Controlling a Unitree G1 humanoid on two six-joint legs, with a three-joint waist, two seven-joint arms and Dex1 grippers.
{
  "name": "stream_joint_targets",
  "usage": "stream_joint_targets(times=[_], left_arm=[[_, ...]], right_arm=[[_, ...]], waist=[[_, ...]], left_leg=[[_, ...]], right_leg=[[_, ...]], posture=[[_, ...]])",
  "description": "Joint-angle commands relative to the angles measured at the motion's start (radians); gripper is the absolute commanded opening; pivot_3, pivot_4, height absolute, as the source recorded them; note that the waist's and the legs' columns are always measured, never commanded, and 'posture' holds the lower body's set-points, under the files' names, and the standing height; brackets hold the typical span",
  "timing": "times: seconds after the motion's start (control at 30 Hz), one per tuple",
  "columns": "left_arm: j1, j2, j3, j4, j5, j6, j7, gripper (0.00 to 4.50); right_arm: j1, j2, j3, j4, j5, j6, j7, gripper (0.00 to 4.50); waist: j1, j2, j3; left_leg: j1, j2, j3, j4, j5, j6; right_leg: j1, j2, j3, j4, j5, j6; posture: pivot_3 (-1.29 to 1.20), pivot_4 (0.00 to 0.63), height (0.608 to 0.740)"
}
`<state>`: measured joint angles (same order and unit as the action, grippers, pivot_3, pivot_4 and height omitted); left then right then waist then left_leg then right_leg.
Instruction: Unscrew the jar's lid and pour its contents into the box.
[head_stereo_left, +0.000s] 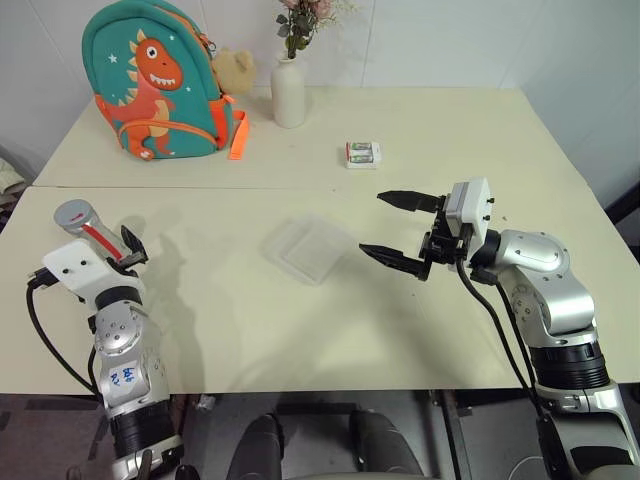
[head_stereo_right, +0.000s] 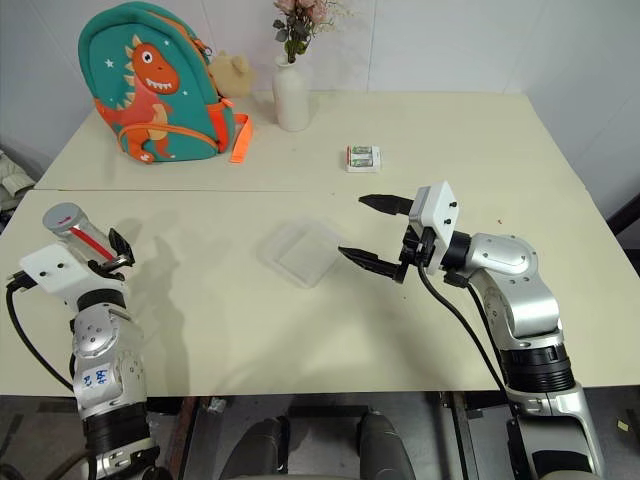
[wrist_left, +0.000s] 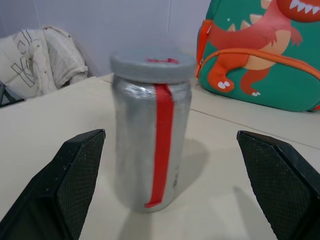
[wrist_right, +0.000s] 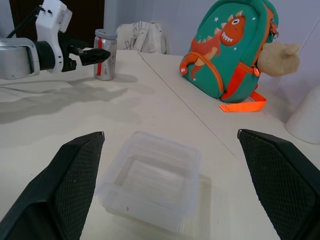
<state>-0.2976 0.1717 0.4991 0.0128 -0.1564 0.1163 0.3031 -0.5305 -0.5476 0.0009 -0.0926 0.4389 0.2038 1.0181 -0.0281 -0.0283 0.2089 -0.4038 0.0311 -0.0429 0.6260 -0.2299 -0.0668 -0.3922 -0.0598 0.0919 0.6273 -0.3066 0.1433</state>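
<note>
Between the spread fingers of the left tool (wrist_left: 165, 190) stands the jar (wrist_left: 152, 135), upright on the pale surface (head_stereo_left: 420, 330) near its left edge, not yet gripped; the pads sit apart from its sides. Its grey lid (wrist_left: 152, 62) is on, with a red strip running from the cap down the wall. It looks rigid and smooth, likely light and rather slippery, so my judgement is to clamp the body at mid-height, below the cap, leaving the lid free for the other arm.

The right tool (head_stereo_left: 405, 232) hovers spread wide and holding nothing, just beside the clear box (head_stereo_left: 308, 247), which lies at the middle of the surface, well apart from the jar.

The left wrist view gives the lid and strip close up. The right wrist view shows the box is hollow and bare inside, and catches the left tool by the jar. The head views add the dinosaur backpack (head_stereo_left: 160, 82), the white vase (head_stereo_left: 288, 92) and a small packet (head_stereo_left: 363, 153) farther back.
</note>
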Motion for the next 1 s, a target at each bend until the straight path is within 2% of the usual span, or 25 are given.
stream_joint_targets(times=[0.03,0.5,0.7,0.8,1.0], left_arm=[[-0.05,0.039,0.005,0.06,0.019,-0.047,0.01,4.49],[-0.21,0.157,0.014,0.309,0.027,-0.128,0.037,4.49],[-0.236,0.165,0.002,0.369,0.028,-0.127,0.051,4.49],[-0.23,0.162,-0.005,0.368,0.027,-0.116,0.05,3.87],[-0.215,0.153,-0.011,0.325,0.012,-0.097,0.042,1.99]], right_arm=[[-0.009,0.0,-0.003,-0.047,0.006,0.007,-0.012,4.5],[0.048,-0.006,-0.03,-0.097,0.011,0.016,-0.056,4.5],[0.064,-0.006,-0.033,-0.114,0.012,0.017,-0.072,4.5],[0.073,-0.007,-0.035,-0.123,0.014,0.017,-0.08,4.5],[0.087,-0.007,-0.038,-0.127,0.019,0.013,-0.083,4.5]], waist=[[-0.001,0.0,0.0],[0.0,0.0,0.0],[0.001,0.0,0.0],[0.001,0.0,0.0],[0.001,0.0,0.0]], left_leg=[[0.0,0.0,0.0,0.0,0.0,0.0],[0.0,0.0,0.0,-0.002,0.0,0.0],[0.0,0.0,0.0,-0.003,0.0,0.0],[0.0,0.0,0.0,-0.003,0.0,0.0],[0.0,0.0,0.0,-0.004,0.0,-0.001]], right_leg=[[0.0,0.0,0.0,0.0,0.0,0.0],[0.0,0.0,0.0,-0.001,0.0,0.0],[-0.001,0.0,0.0,-0.001,0.0,0.0],[-0.001,0.0,0.0,-0.002,0.0,0.0],[-0.001,0.0,0.0,-0.001,0.0,0.0]], posture=[[0.0,0.15,0.74],[0.0,0.15,0.74],[0.0,0.15,0.74],[0.0,0.15,0.74],[0.0,0.15,0.74]])
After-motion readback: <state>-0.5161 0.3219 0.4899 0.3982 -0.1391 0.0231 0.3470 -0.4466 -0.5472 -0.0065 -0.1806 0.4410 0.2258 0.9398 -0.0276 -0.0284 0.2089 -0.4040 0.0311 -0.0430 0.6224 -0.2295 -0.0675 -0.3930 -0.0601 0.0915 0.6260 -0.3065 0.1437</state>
